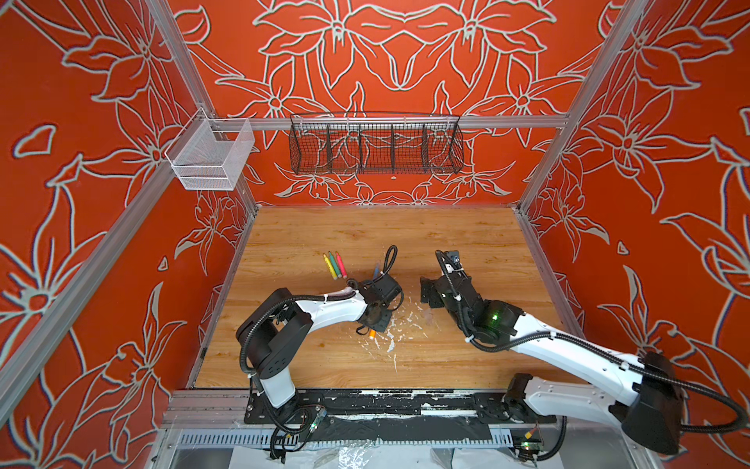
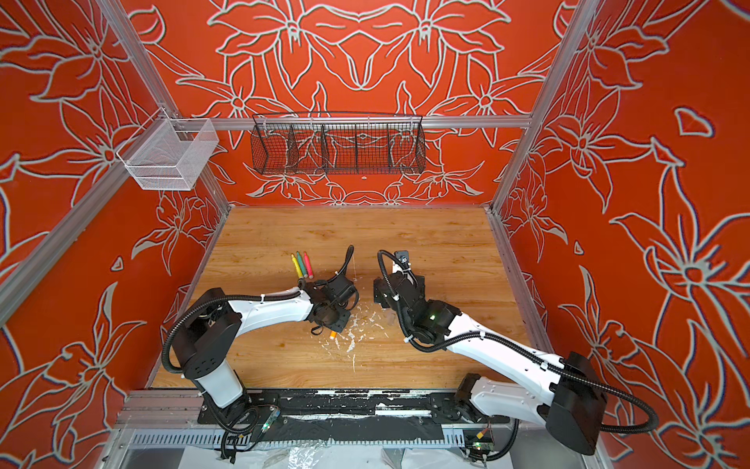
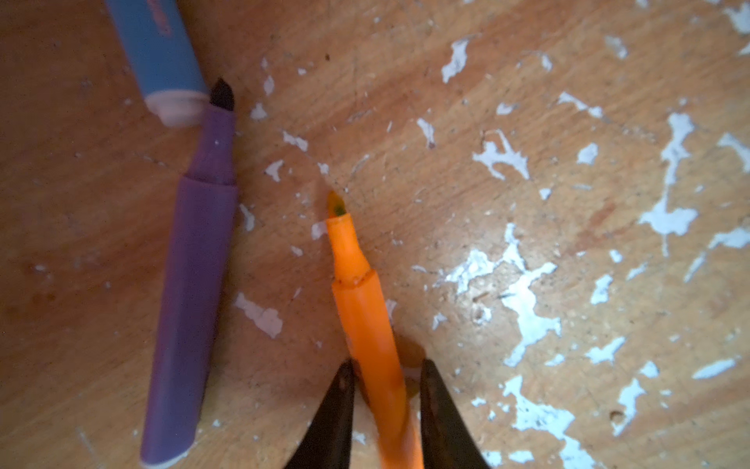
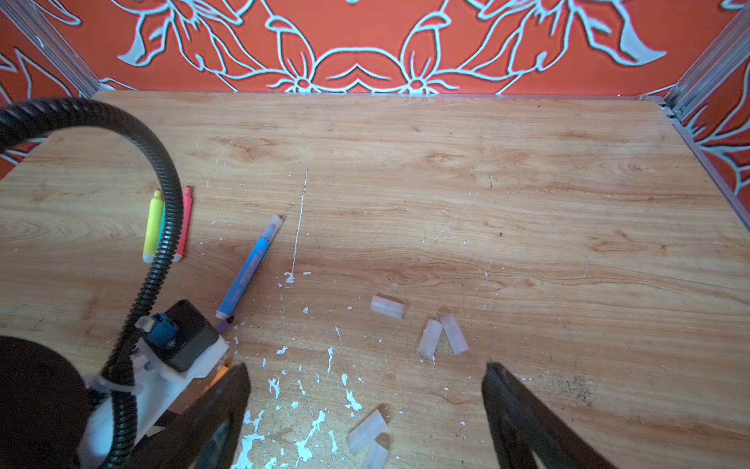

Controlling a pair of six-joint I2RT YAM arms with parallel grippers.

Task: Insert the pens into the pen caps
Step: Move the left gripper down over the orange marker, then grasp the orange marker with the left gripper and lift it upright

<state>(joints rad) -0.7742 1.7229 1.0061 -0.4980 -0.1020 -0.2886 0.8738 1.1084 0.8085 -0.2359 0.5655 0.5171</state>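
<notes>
Orange pen [image 3: 359, 308] not yet gripped; one pen apparently capped, five left to cap.

The left gripper [image 3: 386, 363] has its jaws part open around the orange pen's barrel. The bare purple pen [image 3: 190, 304] lies just beside, with the blue pen [image 4: 247, 272], seemingly capped, beyond. The right gripper [image 4: 366, 365] stands wide open and empty above loose pen caps [image 4: 366, 436], two between its jaws and three ahead. Three more pens [image 1: 335, 264] lie farthest, uncapped.

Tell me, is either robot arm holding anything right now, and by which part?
The left fingers flank the barrel of the orange pen, well behind its tip, but do not pinch it yet. The right fingers stand wide open, empty.
</notes>
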